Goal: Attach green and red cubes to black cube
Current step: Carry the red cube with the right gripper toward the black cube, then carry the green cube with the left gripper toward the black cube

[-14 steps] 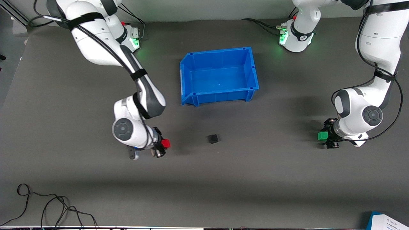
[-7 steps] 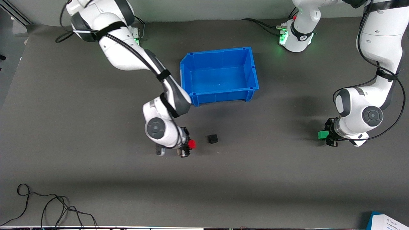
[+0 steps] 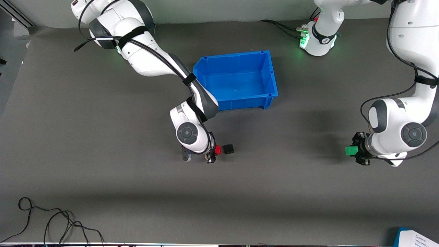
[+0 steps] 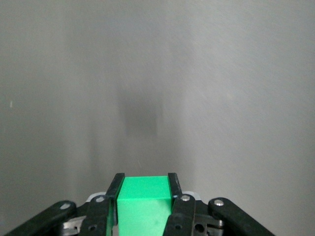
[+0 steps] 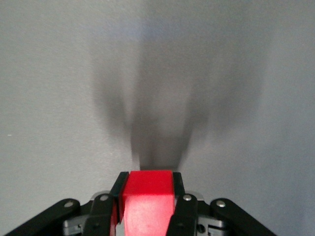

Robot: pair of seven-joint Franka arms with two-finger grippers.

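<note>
The black cube sits on the grey mat, nearer the front camera than the blue bin. My right gripper is shut on the red cube and holds it low, right beside the black cube on the side toward the right arm's end; I cannot tell if they touch. In the right wrist view the red cube fills the shut gripper, and the black cube is hidden. My left gripper is shut on the green cube low over the mat at the left arm's end; the left wrist view shows the green cube in the gripper.
The blue bin stands open and empty in the middle, farther from the front camera than the black cube. Loose black cables lie at the near edge toward the right arm's end. A white and blue item lies at the near corner.
My right arm has carried the red cube across the mat up to the black cube. My left gripper has closed on the green cube and lifted it off the mat.
</note>
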